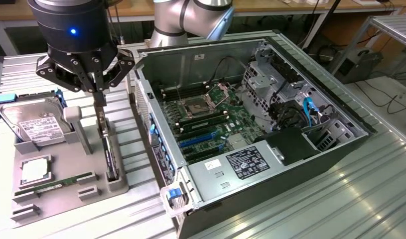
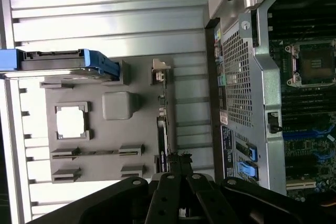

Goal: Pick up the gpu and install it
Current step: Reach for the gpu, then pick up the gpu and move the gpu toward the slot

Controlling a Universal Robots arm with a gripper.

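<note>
The gpu (image 1: 109, 154) is a thin dark card standing edge-on in a slot of the grey parts holder (image 1: 116, 188), with a silvery end toward the back. My gripper (image 1: 98, 102) hangs straight down over that back end, fingers shut together; I cannot tell if the tips touch the card. In the wrist view the gpu (image 2: 163, 129) runs as a dark strip along the holder (image 2: 142, 145), and my gripper (image 2: 180, 161) meets just beside its near end. The open computer case (image 1: 276, 149) lies at the exterior view's right, with blue slots (image 1: 199, 142) on its motherboard.
The holder also carries a silver hard drive (image 1: 37, 124) in a blue frame, a square processor (image 1: 35, 169) and a green memory stick (image 1: 53, 185). The case wall (image 1: 146, 124) stands close beside the holder. Ribbed metal table (image 1: 362, 199) surrounds everything.
</note>
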